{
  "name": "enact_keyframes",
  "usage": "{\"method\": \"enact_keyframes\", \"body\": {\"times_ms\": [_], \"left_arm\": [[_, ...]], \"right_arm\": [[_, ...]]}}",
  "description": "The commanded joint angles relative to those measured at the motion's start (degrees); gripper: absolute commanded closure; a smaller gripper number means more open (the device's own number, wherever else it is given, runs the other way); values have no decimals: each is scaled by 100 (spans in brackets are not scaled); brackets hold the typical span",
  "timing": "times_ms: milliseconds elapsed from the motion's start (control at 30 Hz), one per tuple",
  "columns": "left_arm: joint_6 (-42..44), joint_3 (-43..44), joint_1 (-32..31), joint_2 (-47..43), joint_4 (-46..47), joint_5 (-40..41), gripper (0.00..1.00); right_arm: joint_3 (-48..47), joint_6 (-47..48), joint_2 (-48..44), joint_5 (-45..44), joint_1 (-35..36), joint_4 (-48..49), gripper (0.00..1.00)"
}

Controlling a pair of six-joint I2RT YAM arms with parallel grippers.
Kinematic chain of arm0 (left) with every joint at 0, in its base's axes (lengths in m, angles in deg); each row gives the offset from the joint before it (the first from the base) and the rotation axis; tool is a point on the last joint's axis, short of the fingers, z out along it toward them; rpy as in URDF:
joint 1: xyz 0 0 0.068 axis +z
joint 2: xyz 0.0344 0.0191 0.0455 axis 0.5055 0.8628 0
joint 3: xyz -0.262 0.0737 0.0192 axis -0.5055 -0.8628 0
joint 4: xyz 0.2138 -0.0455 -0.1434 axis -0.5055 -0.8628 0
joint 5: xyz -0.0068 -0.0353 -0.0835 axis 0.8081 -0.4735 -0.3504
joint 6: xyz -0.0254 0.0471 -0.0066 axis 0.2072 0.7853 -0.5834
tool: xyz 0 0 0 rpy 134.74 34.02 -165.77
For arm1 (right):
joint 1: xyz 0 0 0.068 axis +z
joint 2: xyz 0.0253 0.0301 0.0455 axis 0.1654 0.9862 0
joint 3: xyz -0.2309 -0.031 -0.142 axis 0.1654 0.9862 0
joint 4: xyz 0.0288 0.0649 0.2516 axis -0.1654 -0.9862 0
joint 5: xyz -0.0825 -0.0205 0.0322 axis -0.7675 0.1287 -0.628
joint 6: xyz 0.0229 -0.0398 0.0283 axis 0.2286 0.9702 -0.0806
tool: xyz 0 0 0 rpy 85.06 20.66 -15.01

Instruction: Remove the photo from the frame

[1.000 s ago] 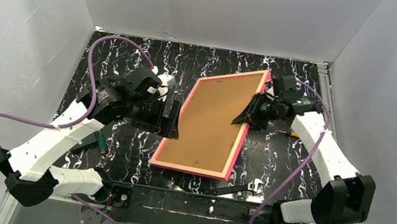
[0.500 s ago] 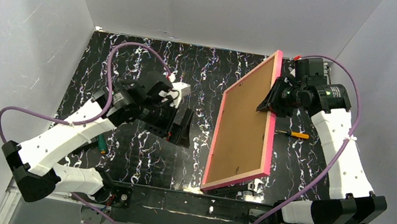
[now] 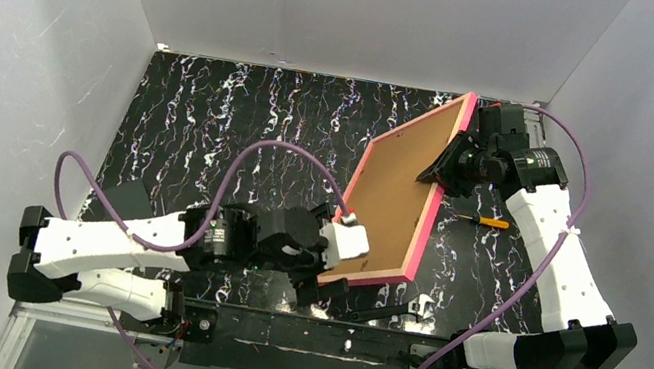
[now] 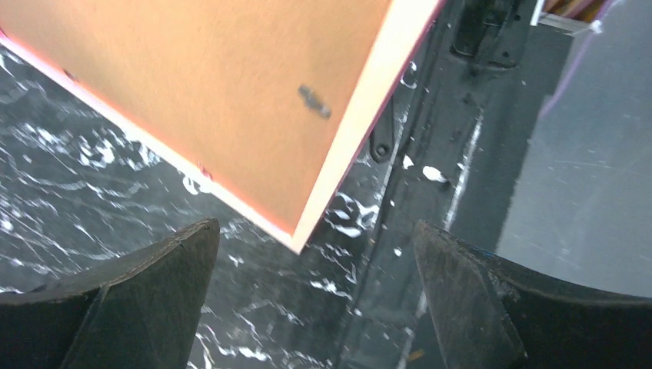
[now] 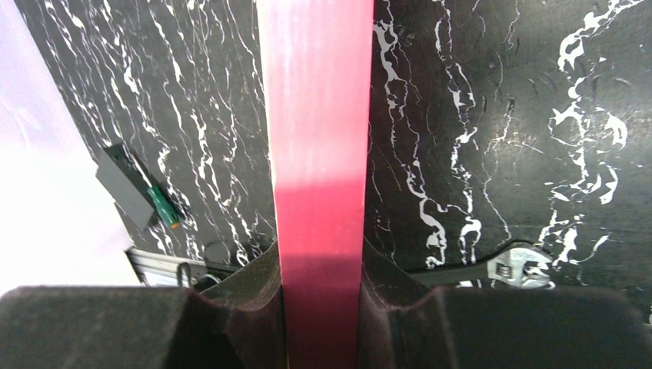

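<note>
The frame [image 3: 392,196] stands tilted on the table with its brown back panel towards the camera and its pink-red border showing. My right gripper [image 3: 437,170] is shut on its far right edge; in the right wrist view the pink edge [image 5: 315,115] runs straight between the closed fingers of the gripper [image 5: 319,307]. My left gripper [image 3: 326,284] is open and empty just by the frame's near left corner. In the left wrist view that corner [image 4: 300,231] hangs above the gap of the gripper [image 4: 315,292], touching neither finger. The photo is hidden.
An adjustable wrench [image 3: 402,310] lies under the frame's near edge by the table front, also in the right wrist view [image 5: 515,269]. An orange-handled screwdriver [image 3: 484,219] lies right of the frame. A green-handled screwdriver [image 5: 163,205] and a grey block [image 5: 123,187] lie at the left.
My right gripper raised the already tilted frame and moved it a little right. My left arm swung down to the frame's near left corner.
</note>
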Motion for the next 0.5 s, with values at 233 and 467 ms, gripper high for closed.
{"method": "enact_keyframes", "body": {"times_ms": [233,467], "left_arm": [[2045,-1071,-1073,426,2696,2261,2],[2577,-765,-1119,1219,3623,3513,3]], "right_arm": [[-149,-1061,12,-475,105,503,99],[-170,-1295,33,-537,216,536,99]]}}
